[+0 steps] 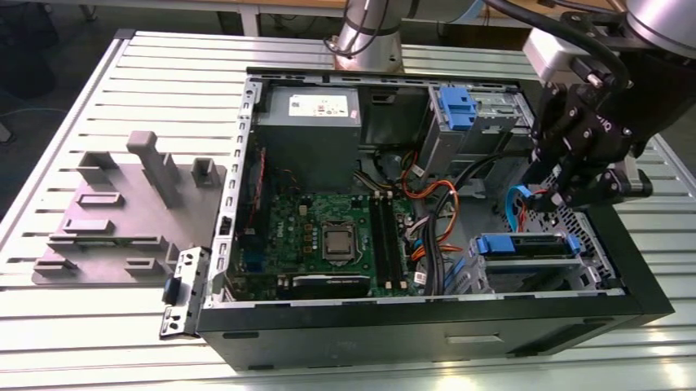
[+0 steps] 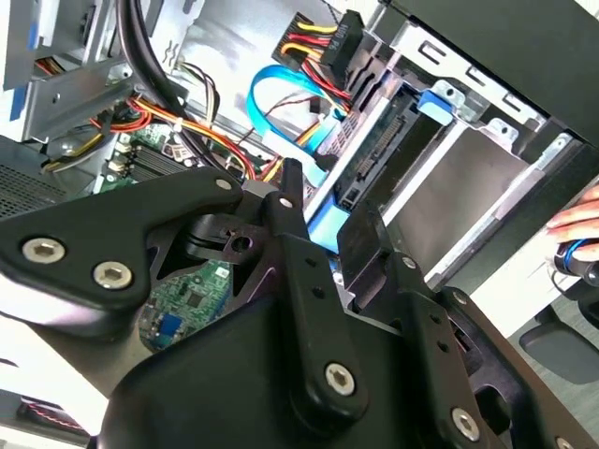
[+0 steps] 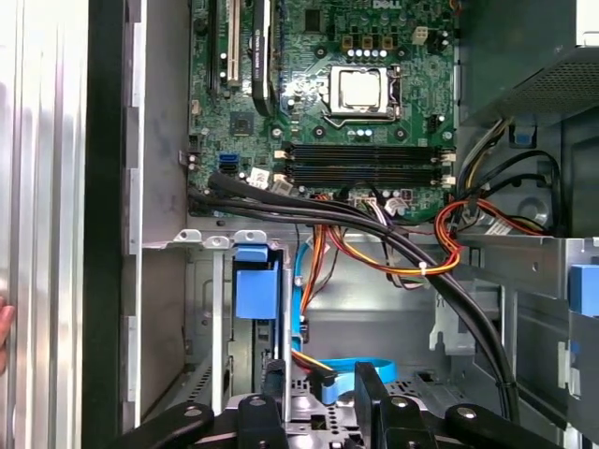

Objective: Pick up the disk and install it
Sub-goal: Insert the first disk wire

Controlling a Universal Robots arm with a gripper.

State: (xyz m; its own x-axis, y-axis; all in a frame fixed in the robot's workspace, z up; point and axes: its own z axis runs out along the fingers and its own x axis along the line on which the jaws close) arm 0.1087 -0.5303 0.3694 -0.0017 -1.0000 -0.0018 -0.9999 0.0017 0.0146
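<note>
Hovering just above the drive bay (image 1: 544,273) inside the open computer case (image 1: 435,314), the gripper (image 1: 557,199) has its fingers apart, and in the second wrist view they straddle the carrier's end with nothing visibly clamped. The disk (image 1: 527,246) lies in that bay, its connector edge facing the blue data cable (image 2: 281,84), apparently placed for plugging in.

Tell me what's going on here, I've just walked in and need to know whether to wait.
A robot arm is working inside an open computer case that lies on its side on a metal table. Its gripper is down at the drive cage in one corner of the case, right at the blue-framed disk, which sits in the cage beside a looped blue cable.
</note>
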